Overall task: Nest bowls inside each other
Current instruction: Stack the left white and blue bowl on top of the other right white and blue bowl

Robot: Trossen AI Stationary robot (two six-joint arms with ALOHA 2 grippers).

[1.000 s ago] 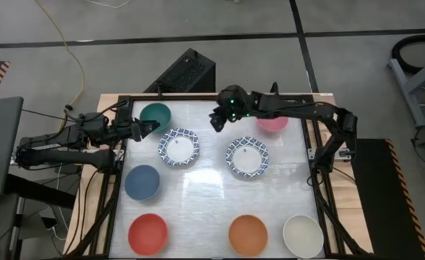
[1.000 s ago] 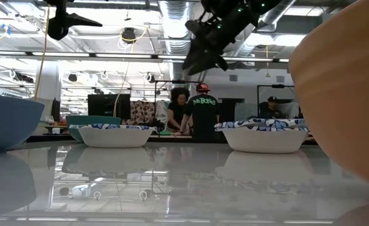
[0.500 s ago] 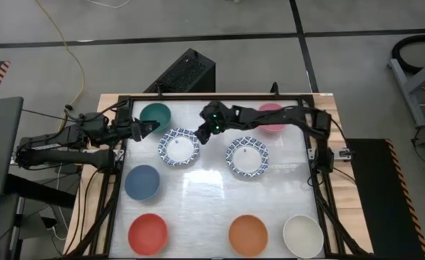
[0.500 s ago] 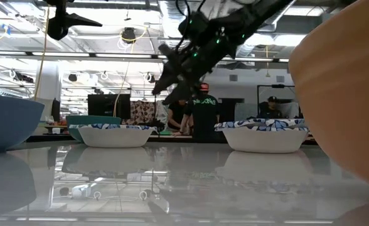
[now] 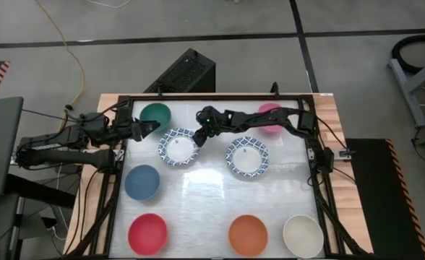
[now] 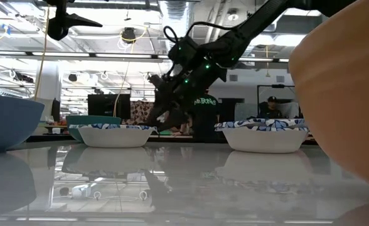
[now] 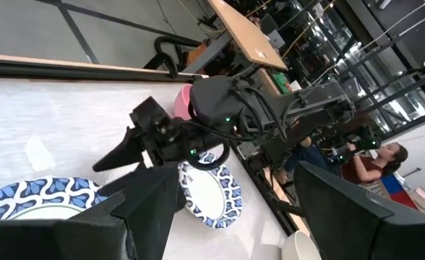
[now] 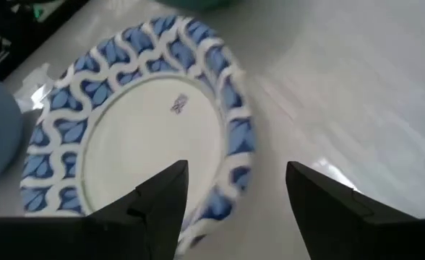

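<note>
The right tool (image 5: 198, 136), fingers apart, hangs at the rim of the left blue-and-white patterned round bowl (image 5: 178, 147). The left tool (image 5: 155, 125), fingers apart and holding nothing, waits just beyond that bowl, beside the plain green bowl (image 5: 155, 115).

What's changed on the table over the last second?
The right gripper swung from above the gap between the patterned bowls across and down to the rim of the left patterned bowl, jaws open around its edge, not yet closed. Nothing was lifted. The left gripper stayed open by the green bowl; all bowls kept their places.
</note>
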